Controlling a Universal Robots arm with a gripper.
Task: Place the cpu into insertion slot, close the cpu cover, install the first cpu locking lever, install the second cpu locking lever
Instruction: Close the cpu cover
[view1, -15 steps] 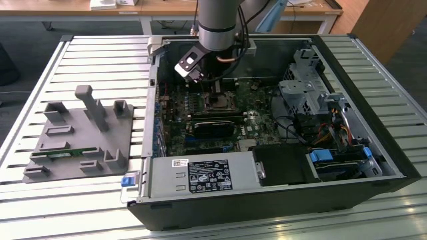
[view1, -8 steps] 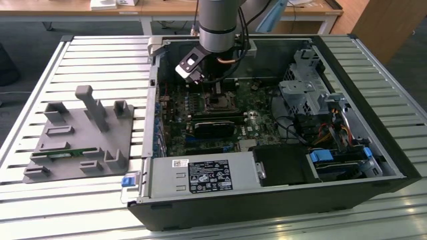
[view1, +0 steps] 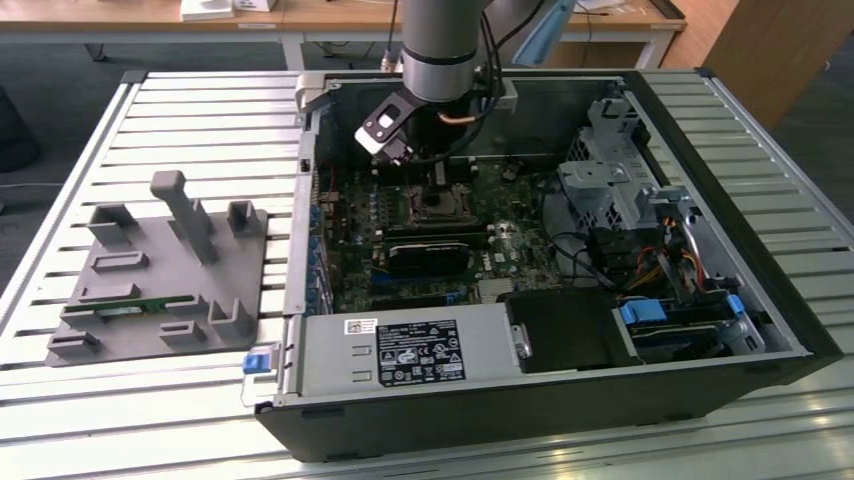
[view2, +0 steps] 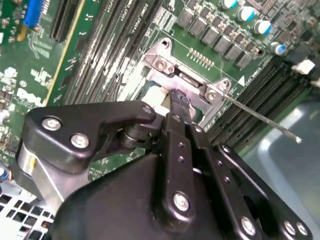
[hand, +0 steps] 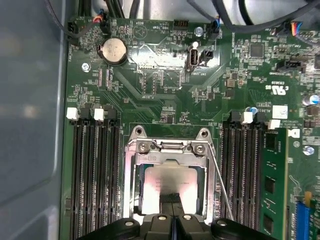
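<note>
My fingers (hand: 171, 199) are pressed together with no gap between the tips and nothing caught in them that I can make out. They come straight down onto the dull silver top of the cpu (hand: 172, 182), near the edge of it farthest from the hinge. The cpu lies flat in the insertion slot (view1: 438, 205), on the green board inside the open computer case (view1: 534, 415). The cpu cover (hand: 131, 190) looks folded down around it, its square window framing the chip, so I judge the first two steps done. What matters to me now is the locking lever (hand: 219, 182). It is a thin metal rod starting by a cover screw at the hinge end and running along the side of the slot that faces the memory slots holding a green card (hand: 275, 185). Its long axis slants away from the cover rather than lying tight against it, and in the second wrist view its free end (view2: 260, 118) stands out well clear of the socket, so I take it as unlatched. It is just beside my fingers, apart from them, not touched. Whether a lever sits on the opposite side I cannot tell. Outside the case, on the desk (view1: 200, 100), a grey fixture (view1: 134, 260) holds one green module (view1: 127, 308).
</note>
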